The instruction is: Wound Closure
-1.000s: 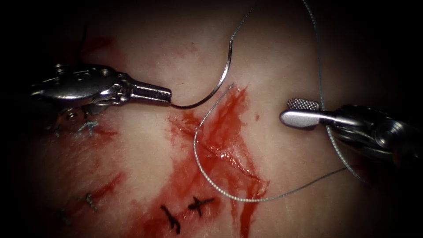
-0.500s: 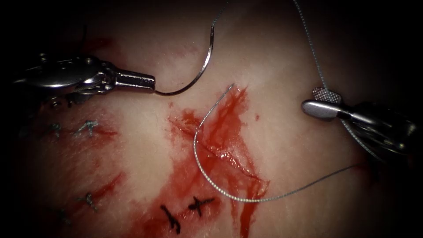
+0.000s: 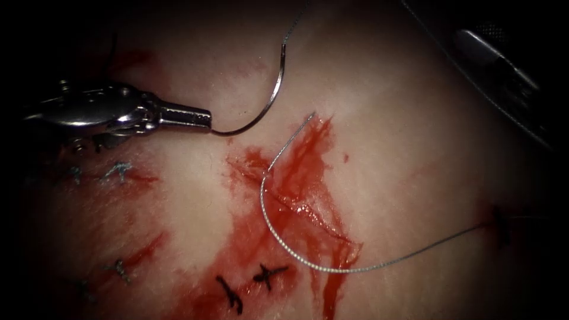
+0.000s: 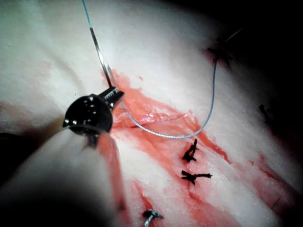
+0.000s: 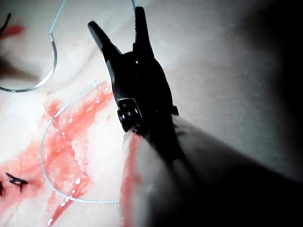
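My left tool (image 3: 207, 121) lies left of the cut (image 3: 299, 189), jaws shut on the curved needle (image 3: 269, 98) near its pointed end. The needle arcs up and right above the tissue (image 3: 403, 148), free of it, and thread leaves its tail end upward. In the left wrist view the same jaws (image 4: 113, 93) pinch the needle (image 4: 97, 52). My right tool (image 3: 474, 41) sits far right of the cut. Its jaws (image 5: 118, 19) stand open and hold nothing. A loop of thread (image 3: 278, 237) crosses the cut and runs right to a dark stitch (image 3: 499, 224).
Red fluid (image 3: 249, 261) spreads along and below the cut. Two dark knotted stitches (image 3: 268, 275) sit at its lower end. Older stitches (image 3: 118, 172) lie on the tissue below my left tool. A thread strand (image 3: 438, 44) runs beside the right tool.
My right tool has drawn back from beside the cut, up and to the right. My left tool has carried the needle a little to the left.
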Motion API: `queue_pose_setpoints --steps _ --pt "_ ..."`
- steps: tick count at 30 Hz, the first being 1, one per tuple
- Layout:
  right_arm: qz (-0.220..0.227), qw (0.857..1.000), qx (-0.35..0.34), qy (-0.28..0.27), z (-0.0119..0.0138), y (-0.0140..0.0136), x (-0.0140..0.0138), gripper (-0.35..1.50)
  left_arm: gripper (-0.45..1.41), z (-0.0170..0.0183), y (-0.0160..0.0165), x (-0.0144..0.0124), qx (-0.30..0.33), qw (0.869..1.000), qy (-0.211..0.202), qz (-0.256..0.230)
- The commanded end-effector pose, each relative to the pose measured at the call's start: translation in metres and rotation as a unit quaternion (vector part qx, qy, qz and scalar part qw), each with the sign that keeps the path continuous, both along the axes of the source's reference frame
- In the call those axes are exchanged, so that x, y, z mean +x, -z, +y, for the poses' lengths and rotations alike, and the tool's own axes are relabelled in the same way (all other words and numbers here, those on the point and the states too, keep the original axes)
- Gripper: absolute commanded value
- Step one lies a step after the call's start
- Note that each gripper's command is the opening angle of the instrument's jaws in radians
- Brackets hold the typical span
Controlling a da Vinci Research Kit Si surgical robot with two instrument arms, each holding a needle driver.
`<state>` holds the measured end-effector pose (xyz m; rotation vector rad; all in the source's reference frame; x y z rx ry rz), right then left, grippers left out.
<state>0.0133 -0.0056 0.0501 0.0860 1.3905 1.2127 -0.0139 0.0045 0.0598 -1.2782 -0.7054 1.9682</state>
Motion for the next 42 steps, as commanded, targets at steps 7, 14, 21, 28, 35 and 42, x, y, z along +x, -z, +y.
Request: queue_pose_setpoints --steps 7,14,21,28,35,42 --pt "0.012 0.986 -0.099 0.135 -0.0021 0.0020 0.0058 1.21 -0.45 -0.0008 -0.0009 -0.0011 0.005 1.000 -0.005 -0.001" --pt "0.151 0.974 0.144 0.086 -0.0078 0.0027 0.0100 1.13 -0.45 -0.0008 -0.0009 -0.0024 -0.061 0.998 -0.026 -0.003" --pt "0.140 0.962 0.231 0.042 -0.0096 0.0029 0.0132 1.11 -0.45 -0.0018 -0.0004 -0.0041 -0.177 0.981 -0.065 0.037" --pt "0.107 0.969 0.222 -0.013 -0.0089 -0.0003 0.0140 1.10 -0.45 -0.0032 0.0006 -0.0053 -0.178 0.981 -0.061 0.052" --pt "0.088 0.972 0.215 -0.042 -0.0082 -0.0029 0.0124 1.11 -0.45 -0.0032 0.0007 -0.0053 -0.178 0.981 -0.059 0.054" --pt "0.078 0.973 0.213 -0.047 -0.0079 -0.0046 0.0130 1.10 -0.45 -0.0032 0.0011 -0.0055 -0.179 0.981 -0.059 0.054"
